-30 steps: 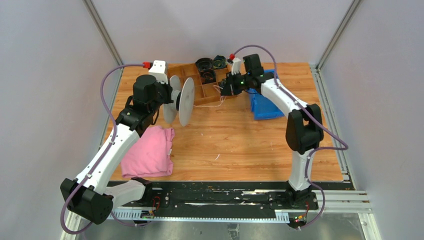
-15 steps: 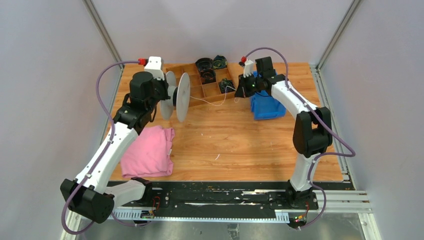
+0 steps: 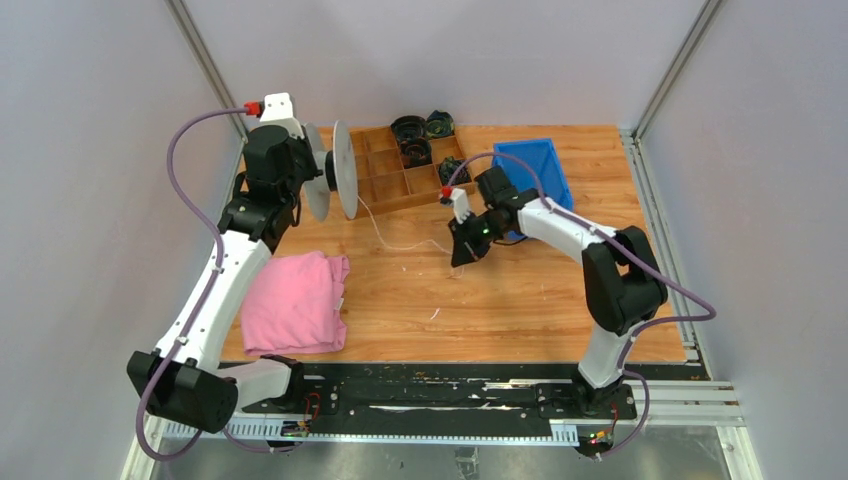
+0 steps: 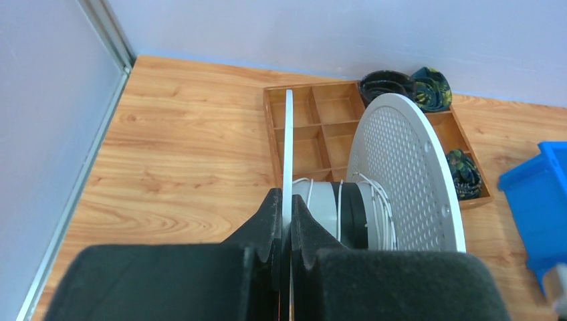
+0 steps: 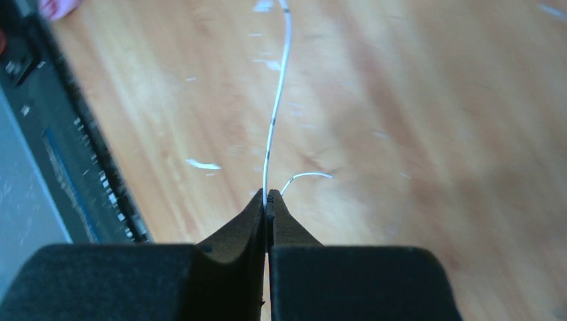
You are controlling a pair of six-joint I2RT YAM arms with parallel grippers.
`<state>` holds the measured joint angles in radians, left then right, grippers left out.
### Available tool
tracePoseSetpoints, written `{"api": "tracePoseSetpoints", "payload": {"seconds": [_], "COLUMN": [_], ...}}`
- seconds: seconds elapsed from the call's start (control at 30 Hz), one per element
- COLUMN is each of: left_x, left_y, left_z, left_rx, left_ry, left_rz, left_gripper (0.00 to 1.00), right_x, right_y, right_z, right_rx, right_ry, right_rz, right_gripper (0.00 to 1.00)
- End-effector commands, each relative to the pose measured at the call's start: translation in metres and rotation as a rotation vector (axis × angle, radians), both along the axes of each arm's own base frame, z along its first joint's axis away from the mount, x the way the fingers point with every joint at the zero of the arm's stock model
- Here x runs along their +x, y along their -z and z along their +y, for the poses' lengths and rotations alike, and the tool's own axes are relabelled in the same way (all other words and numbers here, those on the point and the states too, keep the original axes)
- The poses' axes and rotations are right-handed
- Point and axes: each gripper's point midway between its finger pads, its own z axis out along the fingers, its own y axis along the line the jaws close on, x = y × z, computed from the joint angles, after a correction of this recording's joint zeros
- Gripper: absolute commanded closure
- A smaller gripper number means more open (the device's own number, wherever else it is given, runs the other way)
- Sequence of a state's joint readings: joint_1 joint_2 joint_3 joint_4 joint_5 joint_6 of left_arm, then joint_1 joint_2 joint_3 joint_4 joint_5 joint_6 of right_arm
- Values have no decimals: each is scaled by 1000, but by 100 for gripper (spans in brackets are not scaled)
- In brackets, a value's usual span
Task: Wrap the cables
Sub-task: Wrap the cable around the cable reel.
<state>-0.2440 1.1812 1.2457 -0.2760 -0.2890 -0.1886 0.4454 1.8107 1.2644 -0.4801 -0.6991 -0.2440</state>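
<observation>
A white reel (image 3: 345, 182) with two round flanges is held on its side at the back left of the table. My left gripper (image 4: 289, 204) is shut on the reel's thin flange (image 4: 289, 140), while the perforated flange (image 4: 401, 174) stands to the right. Thin white cable (image 4: 378, 200) is wound in a few turns round the grey hub. From the reel the cable (image 3: 385, 240) sags across the wood to my right gripper (image 3: 460, 255) near the table's middle. In the right wrist view the right gripper (image 5: 267, 198) is shut on the cable (image 5: 277, 100), with a short free end curling to the right.
A wooden divided tray (image 3: 385, 185) at the back holds dark coiled bundles (image 3: 412, 128). A blue bin (image 3: 535, 162) stands behind the right arm. A pink cloth (image 3: 297, 302) lies at the front left. Small white scraps (image 3: 436, 313) dot the wood.
My right gripper swung from beside the blue bin forward to the table's middle, drawing the cable out. The left arm carried the reel back and to the left.
</observation>
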Motion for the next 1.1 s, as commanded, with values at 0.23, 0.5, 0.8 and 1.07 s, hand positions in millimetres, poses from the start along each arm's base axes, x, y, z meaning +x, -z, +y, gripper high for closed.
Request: {"api": "tracePoseSetpoints", "payload": {"seconds": [0.23,0.5,0.8,1.07], "left_x": [15,16,8,2], "left_y": [-27,-16,9,26], "left_z": [17,26,19,-10], "left_rx": [-101,-27,50,143], "left_ry": [-104,-129,-85,36], "left_rz": [-108,-123,-108,-83], "left_gripper": [100,100,100,100], "right_x": [-140,-162,-139,-87], "right_y": [-40,-129,-234,-301], "right_z": [101,133,139,133], "right_rx": [115,261,386,448], "right_ry": [-508,-618,-564,-393], "right_rz": [-26,-145,-290,-401], "right_gripper": [99,99,100,100]}}
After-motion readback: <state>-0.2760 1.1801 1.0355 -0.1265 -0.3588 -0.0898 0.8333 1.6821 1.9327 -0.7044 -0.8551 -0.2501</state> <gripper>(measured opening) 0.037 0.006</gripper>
